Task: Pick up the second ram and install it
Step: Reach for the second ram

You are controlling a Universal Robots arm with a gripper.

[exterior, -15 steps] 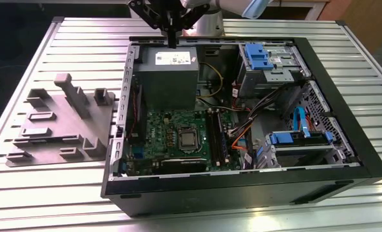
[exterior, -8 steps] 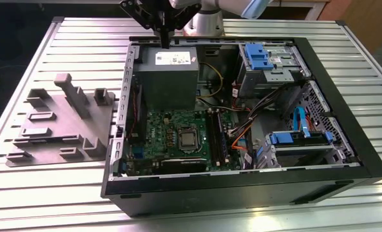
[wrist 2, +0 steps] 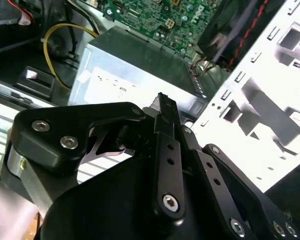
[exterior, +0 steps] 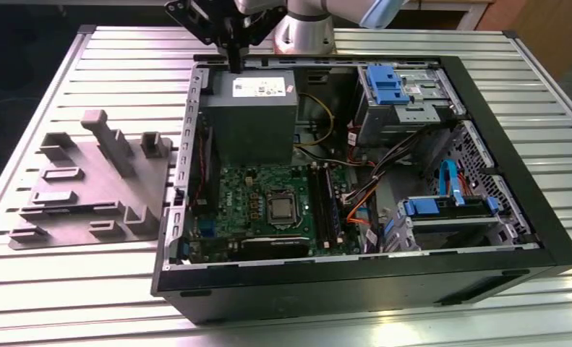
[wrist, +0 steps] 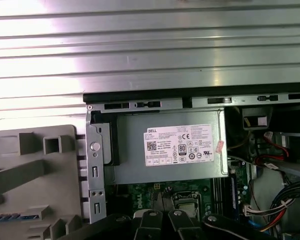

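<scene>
Your pincer (exterior: 236, 63) hangs over the far rim of the open computer case (exterior: 363, 289), just above the far edge of the grey power supply (exterior: 252, 116). Its fingers are drawn narrow, with the tips all but meeting. You can see this in the exterior view and in both wrist views.

The case lies on its side on the slatted metal table (exterior: 54, 289). Its motherboard (exterior: 257, 191) faces up on the near side of the power supply. Beside the case, toward the exterior view's left, the grey fixture (exterior: 83, 195) sits on the table, well apart from the pincer.

You cannot place the second ram with certainty. In the first wrist view a thin strip with bluish patches (wrist: 12, 217) lies in the fixture, and it may be the stick. In the exterior view a dark stick (exterior: 328, 206) stands among the long socket strips, just beside the processor socket (exterior: 282, 210). You cannot tell which stick that one is.
</scene>
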